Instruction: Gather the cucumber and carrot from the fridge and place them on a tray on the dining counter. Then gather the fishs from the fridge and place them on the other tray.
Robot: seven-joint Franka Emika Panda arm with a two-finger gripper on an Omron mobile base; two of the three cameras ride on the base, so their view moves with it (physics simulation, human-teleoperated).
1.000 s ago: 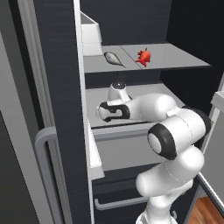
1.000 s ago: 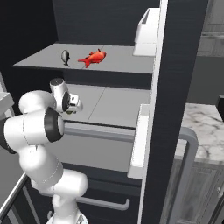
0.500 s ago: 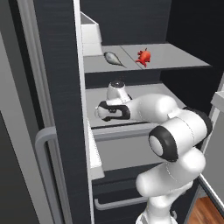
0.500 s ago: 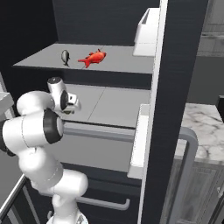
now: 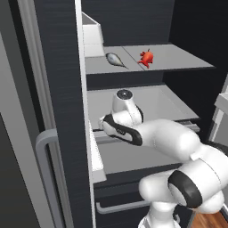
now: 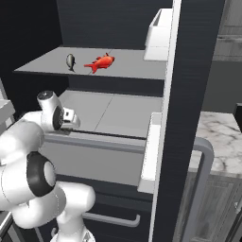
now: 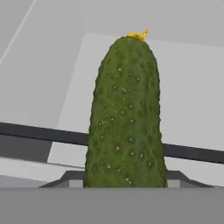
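The dark-green bumpy cucumber (image 7: 124, 118) stands up straight out of my gripper (image 7: 124, 181), whose jaws are shut on its lower end. It is lit against the light grey middle shelf (image 7: 183, 78) of the fridge (image 5: 58, 89). My hand (image 5: 104, 124) reaches in over that shelf's front left corner, seen from the other side as the hand (image 6: 71, 118). One shelf up lie the fishs: the red-orange one (image 5: 146, 57) (image 6: 100, 62) and the silver-grey one (image 5: 114, 59) (image 6: 70, 61). The carrot and both trays are out of view.
A white door bin (image 5: 91, 33) (image 6: 158, 33) hangs at upper-shelf height. The open door with its grey bar handle (image 6: 203, 189) stands to the right, and the marble dining counter (image 6: 217, 142) lies behind it. A drawer with a bar handle (image 5: 120, 205) sits below the shelf.
The jaws have closed onto the cucumber. The hand has shifted slightly toward the shelf's left front corner; the fish have not moved.
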